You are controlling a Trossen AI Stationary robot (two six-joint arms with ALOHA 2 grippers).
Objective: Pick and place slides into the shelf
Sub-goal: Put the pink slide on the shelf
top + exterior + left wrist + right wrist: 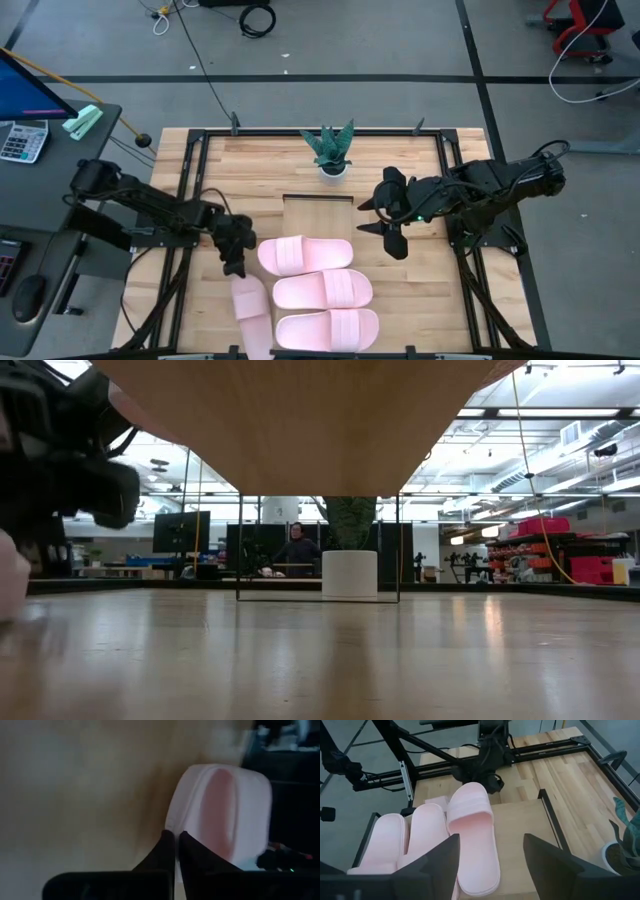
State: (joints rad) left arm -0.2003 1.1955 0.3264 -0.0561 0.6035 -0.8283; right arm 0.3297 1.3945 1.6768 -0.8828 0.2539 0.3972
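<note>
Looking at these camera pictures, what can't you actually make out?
- High view: the fourth slide runs off the bottom edge.
- High view: the shelf lies mostly under three slides.
- Low view: an out-of-focus board overhead blocks the upper middle.
- Left wrist view: blurred; the left gripper fingers look closed.

Grey floor (pixel 330 50) with dark tape lines surrounds the surface (pixel 470 300); cables (pixel 250 15) lie at 12 o'clock. At 9 o'clock, a desk (pixel 40 200) carries a calculator (pixel 22 140). Ceiling lights (pixel 540 420) glow above a seated person (pixel 297 550).
</note>
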